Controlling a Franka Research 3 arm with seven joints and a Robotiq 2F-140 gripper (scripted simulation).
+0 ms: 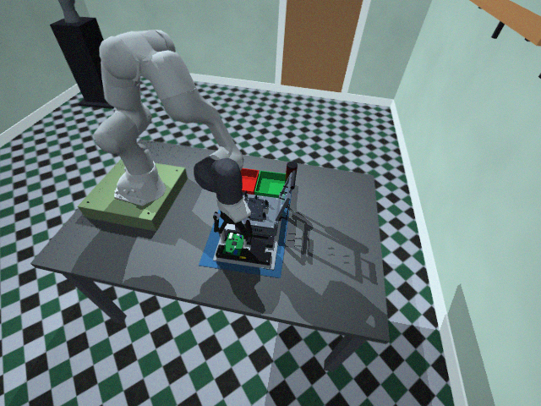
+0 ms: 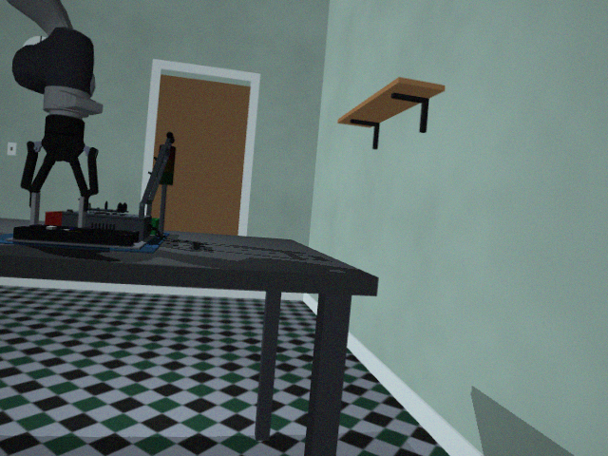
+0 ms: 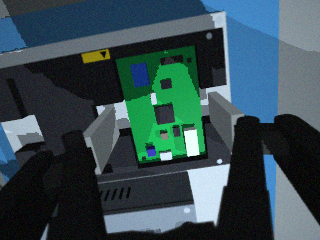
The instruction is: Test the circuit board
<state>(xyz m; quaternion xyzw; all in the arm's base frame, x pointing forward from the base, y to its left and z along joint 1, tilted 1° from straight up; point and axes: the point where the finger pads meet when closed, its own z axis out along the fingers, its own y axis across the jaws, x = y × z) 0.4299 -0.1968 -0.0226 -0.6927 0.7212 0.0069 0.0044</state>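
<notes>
Board [image 3: 166,105] was seen lying face up in a pocket of the tray [image 3: 125,35], its white connector end nearest the wrist camera. The gripper [image 3: 162,137] was held open above it, one finger [image 3: 100,132] at each long side, nothing gripped.

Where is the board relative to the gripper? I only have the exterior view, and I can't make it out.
Observer: In the wrist view the circuit board lies face up in a tray pocket, directly under the open gripper.
Operator: Are the fingers touching it?
Observer: No. The fingers stand off its two long sides, with gaps showing.
Operator: Which end has the connector?
Observer: The white connector is at the end away from the tray's yellow label.
</notes>
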